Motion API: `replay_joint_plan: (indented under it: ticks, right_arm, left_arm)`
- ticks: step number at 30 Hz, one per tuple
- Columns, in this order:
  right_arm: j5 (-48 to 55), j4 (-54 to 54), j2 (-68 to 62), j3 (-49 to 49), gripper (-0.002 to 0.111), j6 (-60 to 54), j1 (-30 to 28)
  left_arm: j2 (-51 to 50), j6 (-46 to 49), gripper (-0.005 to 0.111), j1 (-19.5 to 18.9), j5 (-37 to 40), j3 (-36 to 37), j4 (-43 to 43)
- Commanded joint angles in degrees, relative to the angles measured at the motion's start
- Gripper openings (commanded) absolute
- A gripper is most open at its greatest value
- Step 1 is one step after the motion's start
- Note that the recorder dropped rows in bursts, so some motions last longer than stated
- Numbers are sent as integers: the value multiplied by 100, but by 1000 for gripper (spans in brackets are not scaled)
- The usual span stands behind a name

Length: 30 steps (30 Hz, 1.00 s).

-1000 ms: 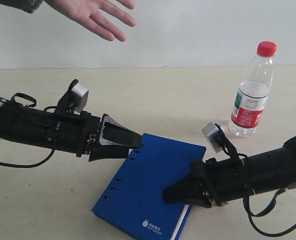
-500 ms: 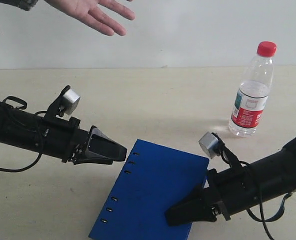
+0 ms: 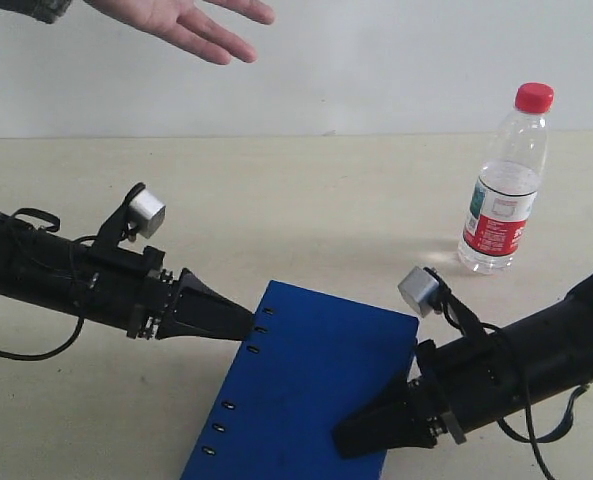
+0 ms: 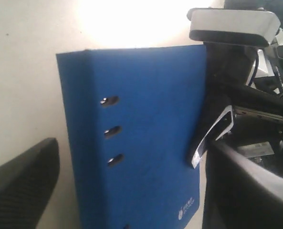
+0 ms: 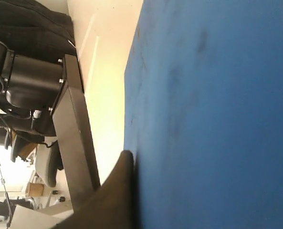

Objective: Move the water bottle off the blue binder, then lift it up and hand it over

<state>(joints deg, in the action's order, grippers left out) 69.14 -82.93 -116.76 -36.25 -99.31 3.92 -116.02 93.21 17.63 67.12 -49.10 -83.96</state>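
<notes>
Exterior view: the water bottle (image 3: 504,190) stands upright on the desk (image 3: 306,190), red cap on top. It is off the binder and well apart from the right pincer (image 3: 348,440), beyond that arm's far side, with nothing touching it. The blue binder (image 3: 306,390) lies between the two pincers. Its slotted spine edge faces the left pincer (image 3: 241,322) and its opposite long edge is at the right pincer. Its near end runs out of the picture, and I cannot tell whether it rests flat on the desk or is raised a little.

The right pincer is clenched on the blue binder at that long edge. In the left wrist view one of its fingers (image 4: 213,133) lies on top of the cover, right at the border. In the right wrist view a dark finger (image 5: 115,195) presses against the blue surface, while the other is hidden by the binder.

The left pincer is released. Its wrist view shows its two black fingers (image 4: 24,186) spread wide, with the binder's spine and three slots beyond the gap. From outside, its tip points at the spine edge, just beside the uppermost slot, and whether it touches is unclear.

A person's hand (image 3: 191,20) hangs open, palm up, well above the left pincer's arm.
</notes>
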Motion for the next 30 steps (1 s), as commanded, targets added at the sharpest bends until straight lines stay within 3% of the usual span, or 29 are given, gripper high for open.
replay_joint_plan:
  ticks: [1, 13, 15, 22, 30]
  right_arm:
    - [82, 123, 375, 8, 0, -83, 9]
    - [82, 174, 1031, 18, 0, 148, 9]
    - [82, 174, 1031, 18, 0, 272, 9]
    - [-593, 102, 1031, 18, 0, 644, 9]
    - [-1203, 101, 1031, 18, 0, 1114, 9]
  left_arm:
    - [-316, 224, 77, 16, 284, 19, -378]
    - [-557, 526, 74, 38, 284, 19, -1088]
    - [-557, 442, 66, 38, 284, 19, -1076]
    - [-557, 276, 6, 342, 284, 19, -1090]
    - [-557, 56, 14, 1019, 284, 19, -1102]
